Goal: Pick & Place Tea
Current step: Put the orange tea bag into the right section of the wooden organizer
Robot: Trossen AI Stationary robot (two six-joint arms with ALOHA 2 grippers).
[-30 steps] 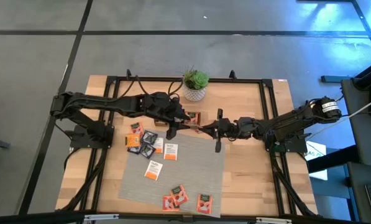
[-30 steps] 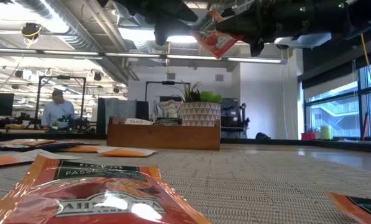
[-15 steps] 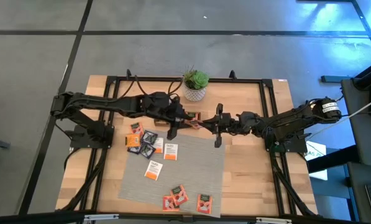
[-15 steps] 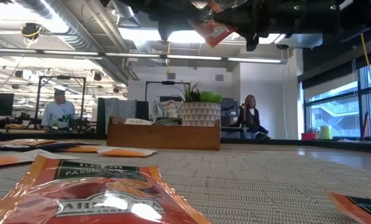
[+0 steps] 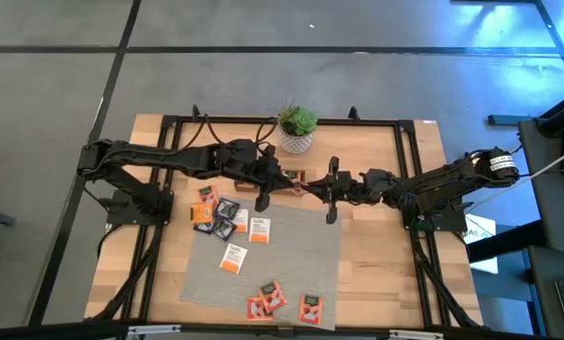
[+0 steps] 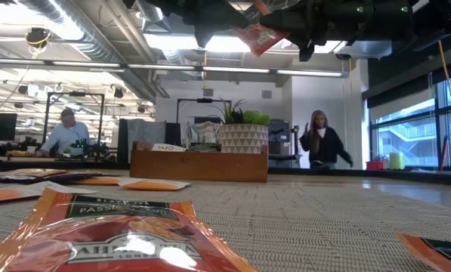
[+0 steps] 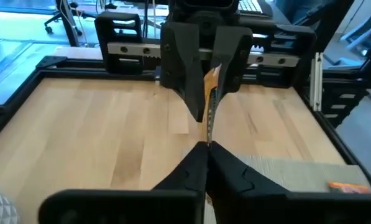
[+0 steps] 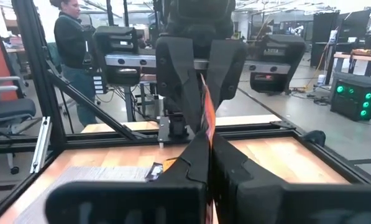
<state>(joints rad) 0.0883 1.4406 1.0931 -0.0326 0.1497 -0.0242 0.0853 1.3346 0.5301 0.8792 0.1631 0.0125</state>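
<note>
**Two grippers are pinching one tea packet above the table**

In the high view, the left gripper point(image 5: 280, 181) and the right gripper point(image 5: 310, 189) are meeting tip to tip just above the centre of the frame, below the potted plant point(image 5: 298, 129). Between them an orange-red tea packet point(image 5: 296, 186) is hanging in the air. Both wrist views are showing the same thing: each arm's fingers are closed on one edge of the packet point(image 7: 210, 99), and the other arm's fingers are closed on the opposite edge point(image 8: 207, 109). In the low view the packet point(image 6: 259, 36) is appearing at the top centre, well above the table, under the dark arms.

The other tea packets point(image 5: 230, 222) are lying on the grey mat point(image 5: 300, 255) and beside it, in the centre-left and bottom centre of the high view. The wooden tray point(image 6: 199, 162) is standing in the middle of the low view; it is probably partly hidden under the grippers in the high view. Two people are showing in the room behind, at the left and right of the low view.
</note>
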